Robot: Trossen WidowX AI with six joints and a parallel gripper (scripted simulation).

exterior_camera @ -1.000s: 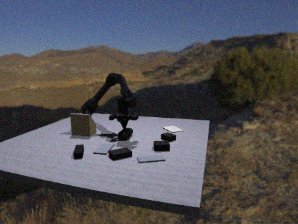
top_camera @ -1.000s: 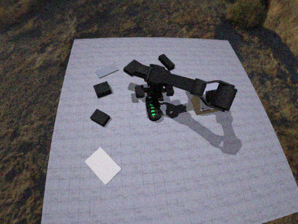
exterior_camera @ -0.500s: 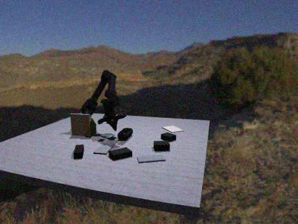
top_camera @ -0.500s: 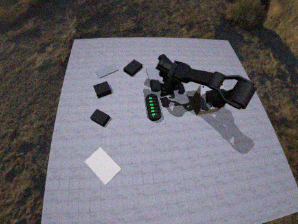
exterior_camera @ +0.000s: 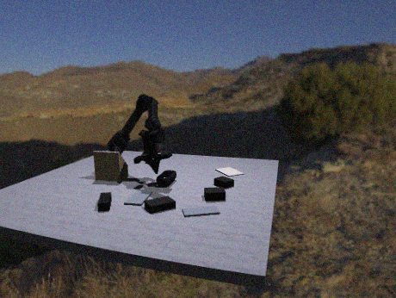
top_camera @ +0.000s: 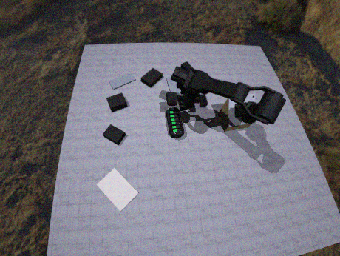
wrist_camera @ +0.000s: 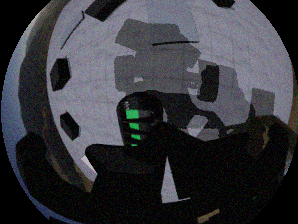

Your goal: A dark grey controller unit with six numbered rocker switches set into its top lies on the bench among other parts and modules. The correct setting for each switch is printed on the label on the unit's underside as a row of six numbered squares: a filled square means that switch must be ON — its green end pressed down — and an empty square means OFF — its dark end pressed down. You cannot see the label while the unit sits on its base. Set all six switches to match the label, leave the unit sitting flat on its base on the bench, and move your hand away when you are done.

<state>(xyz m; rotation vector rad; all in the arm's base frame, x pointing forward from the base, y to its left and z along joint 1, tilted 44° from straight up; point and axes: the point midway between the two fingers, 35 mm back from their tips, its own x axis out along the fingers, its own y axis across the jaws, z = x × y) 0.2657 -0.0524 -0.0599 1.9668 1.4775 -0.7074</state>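
Observation:
The dark grey controller unit (top_camera: 177, 120) (exterior_camera: 166, 178) (wrist_camera: 140, 107) sits on its base on the bench (top_camera: 192, 192) (exterior_camera: 241, 241), its switches facing up. A row of green switch ends shows along its top in the top view. Which ends are pressed down is too small to tell. Its underside label is hidden. In the wrist view my fingers cover its near part. My gripper (exterior_camera: 156, 171) (wrist_camera: 161, 125) is shut and empty, pointing down low beside the unit, on the side towards the brown stand; whether it touches the unit cannot be told.
Dark modules (top_camera: 151, 77) (top_camera: 117, 102) (top_camera: 114, 134) (exterior_camera: 104, 201) lie around the unit. A pale flat plate (top_camera: 123, 81) (exterior_camera: 201, 211), another pale plate (exterior_camera: 137, 198) and a white sheet (top_camera: 117, 189) (exterior_camera: 229, 171) also lie on the bench. A brown upright stand (exterior_camera: 107, 166) is near the arm's base.

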